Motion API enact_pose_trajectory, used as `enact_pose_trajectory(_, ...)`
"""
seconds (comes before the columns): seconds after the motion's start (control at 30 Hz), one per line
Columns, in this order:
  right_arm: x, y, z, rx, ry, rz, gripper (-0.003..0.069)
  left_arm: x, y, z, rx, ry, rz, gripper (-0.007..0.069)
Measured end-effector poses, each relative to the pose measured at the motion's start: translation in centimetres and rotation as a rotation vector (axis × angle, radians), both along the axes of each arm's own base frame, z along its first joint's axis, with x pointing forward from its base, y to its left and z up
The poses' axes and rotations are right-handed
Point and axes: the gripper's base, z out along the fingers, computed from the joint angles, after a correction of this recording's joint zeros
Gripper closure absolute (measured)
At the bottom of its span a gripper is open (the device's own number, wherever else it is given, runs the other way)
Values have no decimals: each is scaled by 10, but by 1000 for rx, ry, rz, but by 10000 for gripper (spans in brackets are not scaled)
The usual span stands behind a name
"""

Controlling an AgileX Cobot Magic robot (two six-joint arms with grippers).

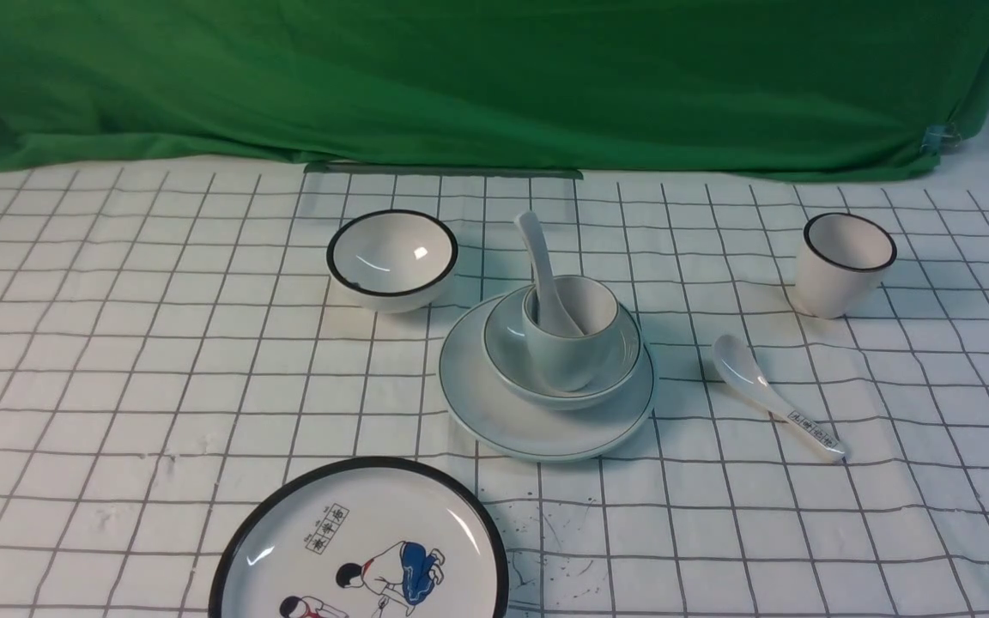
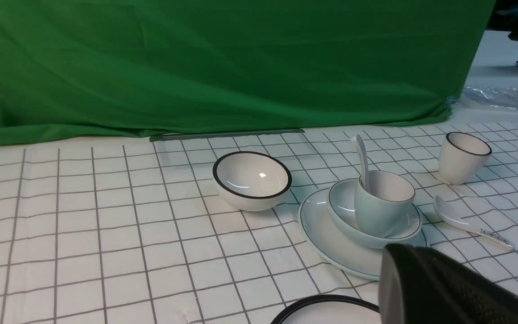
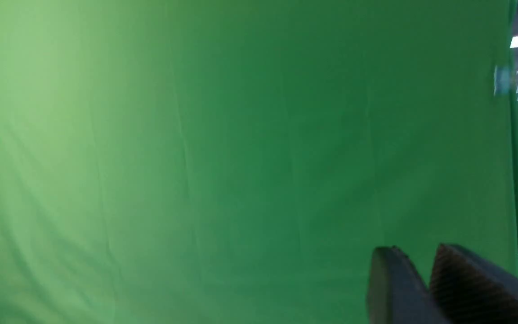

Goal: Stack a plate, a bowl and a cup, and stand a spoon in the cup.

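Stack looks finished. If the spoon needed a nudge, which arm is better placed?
Left, probably. The left hand looks onto the spoon standing in the cup; the right hand faces only the green cloth.

Checked white tablecloth (image 1: 117, 360) before a green backdrop cloth (image 1: 494, 77), bearing: black-rimmed cartoon plate (image 1: 357, 549) at near edge; black-rimmed bowl (image 1: 391, 257) beyond that plate; printed-handle white spoon (image 1: 769, 399) beyond-right of it; black-rimmed white cup (image 1: 842, 262) farther beyond-right, upright.
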Motion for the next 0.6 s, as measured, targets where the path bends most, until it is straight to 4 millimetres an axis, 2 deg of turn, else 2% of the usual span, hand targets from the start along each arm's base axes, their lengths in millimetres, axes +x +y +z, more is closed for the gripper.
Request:
enact_pose_trajectory(0.13, -3, -1, 2, 9, -32, -1, 414, -3, 1, -1, -19, -24, -6, 626)
enact_pose_trajectory(0.6, -3, -1, 1, 10, -23, -7, 410, -3, 0, 1, -33, -48, -11, 624)
